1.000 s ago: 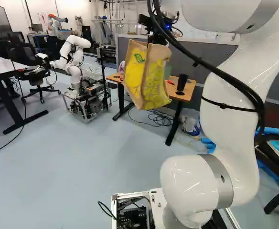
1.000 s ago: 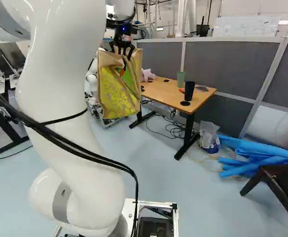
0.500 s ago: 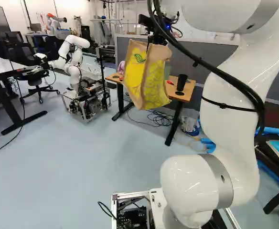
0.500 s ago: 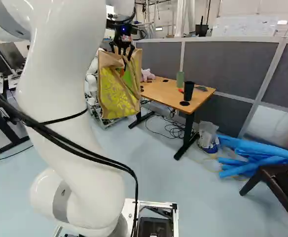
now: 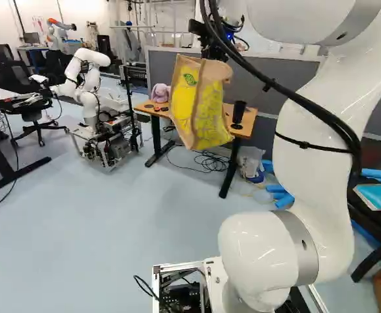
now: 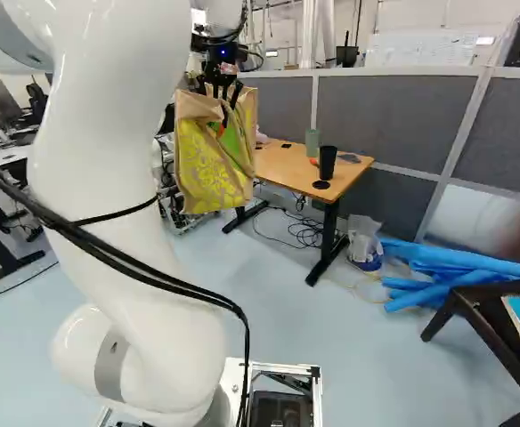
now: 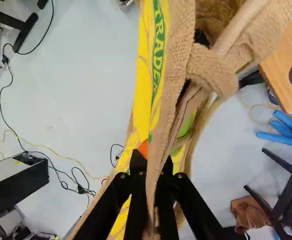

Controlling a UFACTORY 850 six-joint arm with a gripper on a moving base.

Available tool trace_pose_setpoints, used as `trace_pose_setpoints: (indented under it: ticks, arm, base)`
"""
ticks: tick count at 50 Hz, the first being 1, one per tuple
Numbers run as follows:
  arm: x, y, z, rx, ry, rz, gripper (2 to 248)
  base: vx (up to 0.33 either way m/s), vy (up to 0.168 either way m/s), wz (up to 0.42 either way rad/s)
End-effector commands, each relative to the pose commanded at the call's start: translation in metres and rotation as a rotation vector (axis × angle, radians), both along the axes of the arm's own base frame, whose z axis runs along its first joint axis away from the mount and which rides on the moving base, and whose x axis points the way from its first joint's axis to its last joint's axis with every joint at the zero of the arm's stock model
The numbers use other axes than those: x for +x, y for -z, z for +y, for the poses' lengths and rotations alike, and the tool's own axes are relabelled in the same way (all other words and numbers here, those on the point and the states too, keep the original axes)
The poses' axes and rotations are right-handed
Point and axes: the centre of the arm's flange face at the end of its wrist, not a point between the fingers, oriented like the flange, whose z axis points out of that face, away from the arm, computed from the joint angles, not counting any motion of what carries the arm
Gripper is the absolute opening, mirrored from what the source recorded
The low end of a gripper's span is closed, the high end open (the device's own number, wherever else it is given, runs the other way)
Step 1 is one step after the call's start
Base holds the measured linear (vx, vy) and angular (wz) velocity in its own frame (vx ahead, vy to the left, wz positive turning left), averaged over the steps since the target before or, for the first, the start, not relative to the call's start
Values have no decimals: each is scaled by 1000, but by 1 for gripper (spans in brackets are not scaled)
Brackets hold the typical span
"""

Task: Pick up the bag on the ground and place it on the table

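High up in the right base view, my gripper is shut on the top of the yellow and tan bag. The bag hangs freely off the floor, open at its top, with green and orange things inside. In the left base view the bag hangs in front of the wooden table, its bottom lower in the picture than the tabletop. In the wrist view a tan burlap strip of the bag runs between the two fingers of the gripper.
On the table stand a black cup, a green cup and a pink plush toy. A grey partition rises behind it. Blue tubes and a dark chair are right of the table. Another robot stands to its left.
The base has moved, turning to the right: the room has shifted left in both base views. Arm and held bag keep their pose over the base, and the grip is unchanged.
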Motion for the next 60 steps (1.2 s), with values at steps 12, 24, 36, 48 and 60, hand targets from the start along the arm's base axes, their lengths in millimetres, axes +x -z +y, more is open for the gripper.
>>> trace_pose_setpoints:
  ticks: [12, 24, 36, 48, 60]
  arm:
    - [0, 0, 0, 0, 0, 0, 28]
    - [0, 0, 0, 0, 0, 0, 28]
    - [0, 0, 0, 0, 0, 0, 28]
    - [0, 0, 0, 0, 0, 0, 28]
    - [0, 0, 0, 0, 0, 0, 28]
  base:
    - [42, -43, -209]
    - [45, -36, -198]
    - [73, -2, -8]
    - [115, 1, -12]
    - [123, 0, -11]
